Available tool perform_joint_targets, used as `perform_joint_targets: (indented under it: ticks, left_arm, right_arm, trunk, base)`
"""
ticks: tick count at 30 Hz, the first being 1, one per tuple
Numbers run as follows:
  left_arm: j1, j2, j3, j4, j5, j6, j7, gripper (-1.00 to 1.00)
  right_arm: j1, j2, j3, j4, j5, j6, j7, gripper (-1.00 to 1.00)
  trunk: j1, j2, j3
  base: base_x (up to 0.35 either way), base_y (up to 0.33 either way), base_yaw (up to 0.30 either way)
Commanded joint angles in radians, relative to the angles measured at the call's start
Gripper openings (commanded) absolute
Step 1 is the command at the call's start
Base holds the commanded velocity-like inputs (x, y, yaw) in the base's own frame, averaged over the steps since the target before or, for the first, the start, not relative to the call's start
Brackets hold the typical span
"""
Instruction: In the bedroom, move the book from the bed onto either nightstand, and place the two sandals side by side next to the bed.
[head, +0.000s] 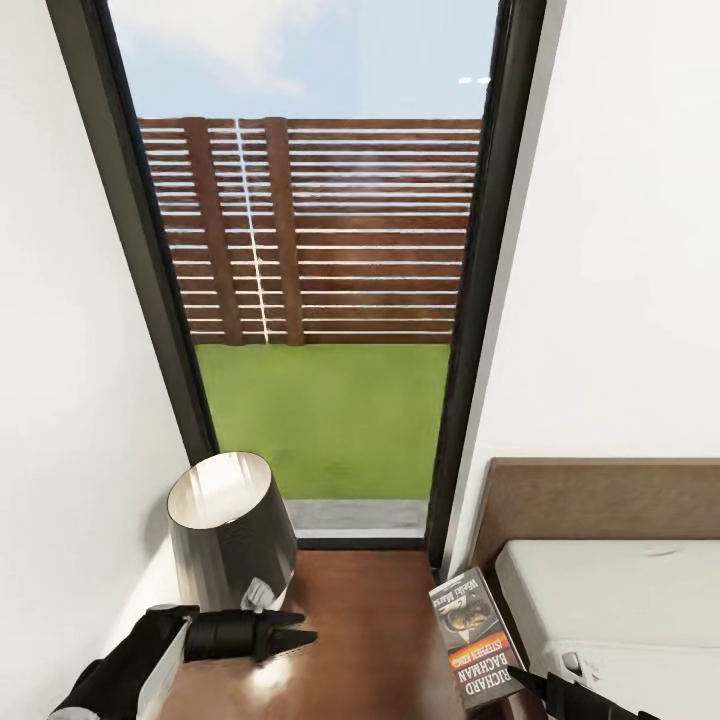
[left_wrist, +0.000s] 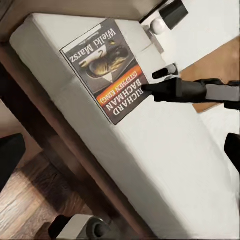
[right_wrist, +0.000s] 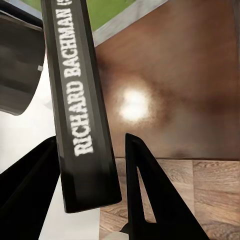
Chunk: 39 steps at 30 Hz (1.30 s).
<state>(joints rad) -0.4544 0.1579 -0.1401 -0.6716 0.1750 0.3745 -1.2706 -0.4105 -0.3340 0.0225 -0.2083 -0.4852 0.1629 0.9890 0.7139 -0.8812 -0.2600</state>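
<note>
My right gripper (head: 540, 685) is shut on the lower edge of the book (head: 475, 635), a dark paperback with an orange band and "Richard Bachman" lettering. I hold it tilted over the nightstand's (head: 370, 620) right edge, beside the bed (head: 620, 590). In the right wrist view the book's spine (right_wrist: 75, 85) sits between the two fingers of the right gripper (right_wrist: 90, 140), above the glossy nightstand top (right_wrist: 190, 75). The left wrist view looks across at the book (left_wrist: 105, 65), the right gripper (left_wrist: 150, 91) and the mattress (left_wrist: 165, 150). My left gripper (head: 295, 632) hovers open over the nightstand by the lamp. The sandals are out of view.
A dark lamp (head: 230, 530) stands on the nightstand's left half. Behind it a tall dark-framed window (head: 330, 300) shows grass and a slatted fence. White walls close in on both sides. The brown headboard (head: 600, 500) rises at the right. Wood floor (right_wrist: 200, 190) lies beside the nightstand.
</note>
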Motion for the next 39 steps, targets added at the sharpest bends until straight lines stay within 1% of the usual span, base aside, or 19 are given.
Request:
perform_joint_targets:
  ticks: [1, 2, 4, 10, 15, 18, 19, 21, 22, 23, 25, 26, 29, 30, 31, 33, 34, 37, 39]
  left_arm:
    - [-0.001, 0.002, -0.006, -0.010, 0.009, 0.017, -0.021, 1.00]
    - [-0.004, 0.003, -0.006, -0.056, 0.008, 0.041, -0.080, 1.00]
    - [-0.004, 0.000, -0.006, -0.068, 0.007, 0.048, -0.092, 1.00]
    - [-0.004, -0.010, -0.010, -0.080, 0.005, 0.052, -0.101, 1.00]
    - [-0.005, -0.012, -0.011, -0.080, 0.005, 0.052, -0.101, 1.00]
    - [-0.005, -0.012, -0.012, -0.080, 0.005, 0.052, -0.101, 1.00]
    - [-0.005, -0.012, -0.012, -0.080, 0.005, 0.052, -0.101, 1.00]
    - [-0.004, -0.012, -0.012, -0.080, 0.005, 0.052, -0.101, 1.00]
    - [-0.004, -0.012, -0.012, -0.080, 0.005, 0.052, -0.101, 1.00]
    - [-0.005, -0.012, -0.012, -0.080, 0.005, 0.052, -0.101, 1.00]
    - [-0.004, -0.012, -0.013, -0.080, 0.006, 0.052, -0.101, 1.00]
    - [-0.004, -0.012, -0.013, -0.080, 0.006, 0.052, -0.101, 1.00]
    - [-0.004, -0.012, -0.013, -0.080, 0.007, 0.052, -0.103, 1.00]
    - [-0.004, -0.012, -0.013, -0.080, 0.008, 0.052, -0.103, 1.00]
    - [-0.005, -0.012, -0.012, -0.080, 0.008, 0.052, -0.104, 1.00]
    - [-0.005, -0.012, -0.012, -0.080, 0.009, 0.052, -0.104, 1.00]
    - [-0.004, -0.012, -0.012, -0.080, 0.009, 0.052, -0.104, 1.00]
    - [-0.005, -0.012, -0.011, -0.080, 0.010, 0.053, -0.105, 1.00]
    - [-0.004, -0.012, -0.010, -0.080, 0.011, 0.053, -0.106, 1.00]
  right_arm:
    - [-0.001, 0.000, 0.002, 0.000, -0.009, 0.010, 0.002, -1.00]
    - [-0.001, 0.000, 0.002, 0.000, -0.009, 0.010, 0.003, -1.00]
    - [-0.001, 0.000, 0.002, 0.000, -0.009, 0.010, 0.004, -1.00]
    - [-0.001, -0.002, 0.002, -0.002, -0.010, 0.014, 0.013, -1.00]
    - [-0.001, -0.007, 0.002, -0.017, -0.016, 0.032, 0.018, -1.00]
    - [-0.001, -0.007, 0.000, -0.024, -0.018, 0.095, 0.019, -1.00]
    - [-0.001, -0.006, 0.000, -0.025, -0.018, 0.128, 0.019, -1.00]
    - [-0.001, -0.001, 0.000, -0.037, -0.018, 0.220, 0.017, -1.00]
    - [-0.001, 0.002, 0.000, -0.045, -0.018, 0.232, 0.016, -1.00]
    - [-0.001, 0.012, 0.000, -0.067, -0.018, 0.251, 0.014, -1.00]
    - [-0.001, 0.041, 0.000, -0.120, -0.018, 0.276, 0.011, -1.00]
    - [-0.002, 0.062, 0.000, -0.143, -0.018, 0.282, 0.010, -1.00]
    - [-0.004, 0.141, 0.000, -0.183, -0.018, 0.290, 0.002, -1.00]
    - [-0.004, 0.162, -0.001, -0.189, -0.018, 0.291, -0.005, -1.00]
    - [-0.005, 0.177, -0.002, -0.193, -0.019, 0.292, -0.019, -1.00]
    - [-0.007, 0.201, -0.002, -0.197, -0.021, 0.293, -0.060, -1.00]
    - [-0.009, 0.211, -0.002, -0.198, -0.023, 0.293, -0.098, -1.00]
    - [-0.009, 0.224, -0.004, -0.200, -0.029, 0.293, -0.139, -1.00]
    - [-0.010, 0.244, -0.004, -0.200, -0.045, 0.293, -0.151, -1.00]
  trunk:
    - [0.000, -0.001, -0.001]
    - [0.000, -0.001, -0.001]
    - [0.000, -0.001, -0.001]
    - [0.000, -0.001, -0.001]
    - [0.000, -0.001, -0.001]
    - [0.000, -0.001, -0.001]
    - [0.000, -0.001, -0.001]
    - [0.000, -0.001, -0.001]
    - [0.000, -0.001, -0.001]
    - [0.000, -0.001, -0.001]
    - [0.000, -0.001, -0.001]
    - [0.000, -0.001, -0.001]
    - [0.000, -0.001, -0.001]
    - [0.000, -0.001, -0.001]
    - [0.000, -0.001, -0.001]
    - [0.000, -0.001, -0.001]
    - [0.000, -0.001, -0.001]
    - [0.000, -0.001, -0.001]
    - [0.000, -0.001, -0.001]
  base:
    - [0.000, 0.000, 0.000]
    - [0.000, 0.000, 0.000]
    - [0.000, 0.000, 0.000]
    - [0.000, 0.000, 0.000]
    - [0.000, 0.000, 0.000]
    - [0.000, 0.000, 0.000]
    - [0.000, 0.000, 0.000]
    - [0.000, 0.000, 0.000]
    - [0.000, 0.000, 0.000]
    - [0.000, 0.000, 0.000]
    - [0.000, 0.000, 0.000]
    - [0.000, 0.000, 0.000]
    - [0.000, 0.000, 0.000]
    - [0.000, 0.000, 0.000]
    - [0.000, 0.000, 0.000]
    - [0.000, 0.000, 0.000]
    - [0.000, 0.000, 0.000]
    - [0.000, 0.000, 0.000]
    - [0.000, 0.000, 0.000]
